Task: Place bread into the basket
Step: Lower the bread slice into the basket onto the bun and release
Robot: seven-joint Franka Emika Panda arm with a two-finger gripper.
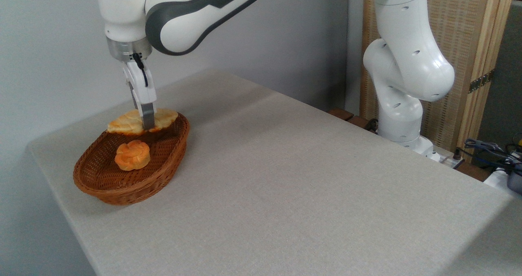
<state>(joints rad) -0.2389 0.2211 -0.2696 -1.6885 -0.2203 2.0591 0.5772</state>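
My arm (pixel 195 11) is white with dark grey bands, and my claw (pixel 147 119) is white down to grey tips. The bread (pixel 126 123), left of centre, is golden-yellow with browned orange edges. Below it the bun (pixel 132 155) is orange. The basket (pixel 122 186) is a reddish-brown weave. The surface (pixel 306 178) is plain pale grey. At upper right a screen (pixel 469 43) is tan weave in light wood.

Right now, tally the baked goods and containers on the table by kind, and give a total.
Flat leaf-shaped golden pastry: 1, at the far end of the basket, the gripper at its middle.
Small round flower-shaped orange bun: 1, inside the basket.
Oval reddish-brown woven wicker basket: 1.
Total: 3.
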